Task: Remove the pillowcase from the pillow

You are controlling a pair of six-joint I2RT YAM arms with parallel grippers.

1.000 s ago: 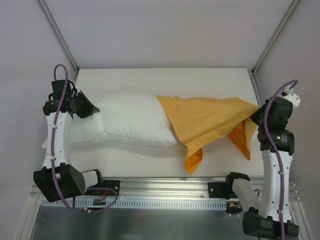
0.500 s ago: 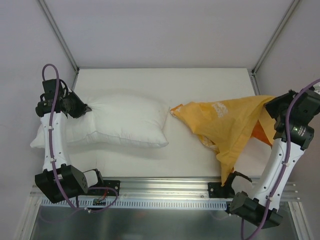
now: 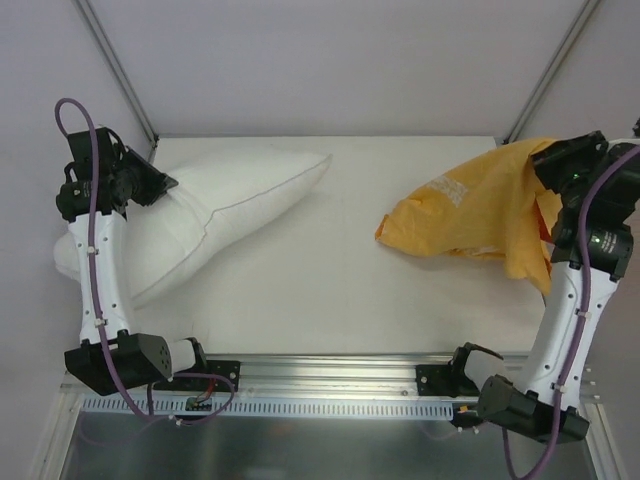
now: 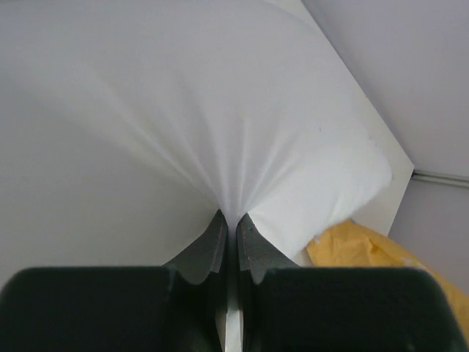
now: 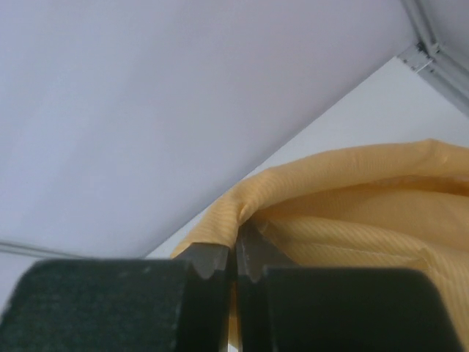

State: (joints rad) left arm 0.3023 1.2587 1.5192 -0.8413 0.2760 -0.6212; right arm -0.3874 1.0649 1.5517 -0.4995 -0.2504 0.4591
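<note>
The white pillow (image 3: 215,205) lies bare at the left of the table, tilted, its far corner pointing up-right. My left gripper (image 3: 168,185) is shut on its left end; the left wrist view shows white fabric (image 4: 183,117) pinched between the jaws of the left gripper (image 4: 231,220). The orange-yellow pillowcase (image 3: 480,210) hangs bunched at the right, fully apart from the pillow, a pale print patch showing. My right gripper (image 3: 545,160) is shut on its edge and holds it up; the right wrist view shows orange cloth (image 5: 352,198) clamped in the right gripper (image 5: 236,238).
The white table top (image 3: 320,290) lies between pillow and pillowcase. Metal frame posts (image 3: 115,70) rise at the back corners. A metal rail (image 3: 320,375) with the arm bases runs along the near edge.
The right gripper has pulled the pillowcase further right and up, well away from the pillow. The left gripper has moved left and back, swinging the pillow so that it lies tilted.
</note>
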